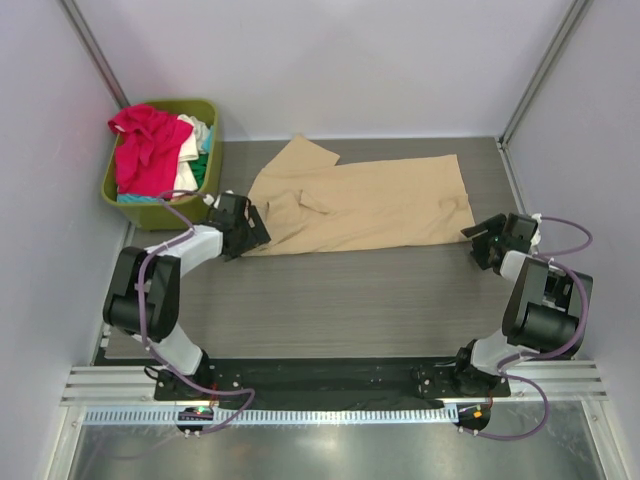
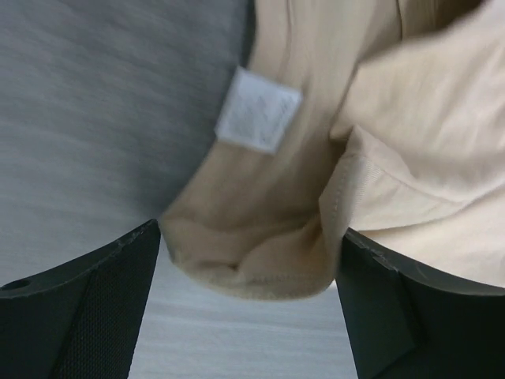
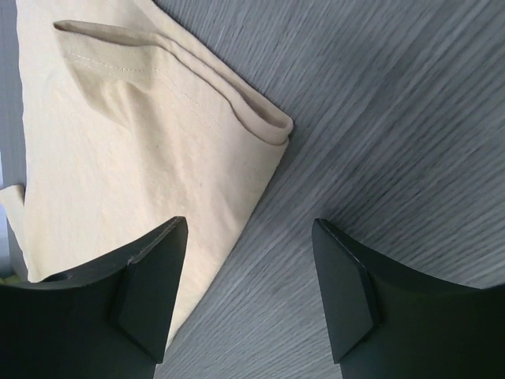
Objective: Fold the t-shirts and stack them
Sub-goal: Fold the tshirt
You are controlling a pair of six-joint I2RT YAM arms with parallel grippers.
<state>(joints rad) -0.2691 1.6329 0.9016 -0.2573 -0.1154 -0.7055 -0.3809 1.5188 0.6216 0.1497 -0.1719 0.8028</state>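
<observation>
The whole worktop (image 1: 330, 300) is taken in from high above and behind its near edge, tilted down and forward. The left wrist view is held very close over the neck end of the tan t-shirt (image 1: 370, 205), framed by the left end effector (image 2: 248, 229). The right wrist view is aimed down at the shirt's opposite corner, framed by the right end effector (image 3: 248, 223). The shirt is shared by all three views.
</observation>
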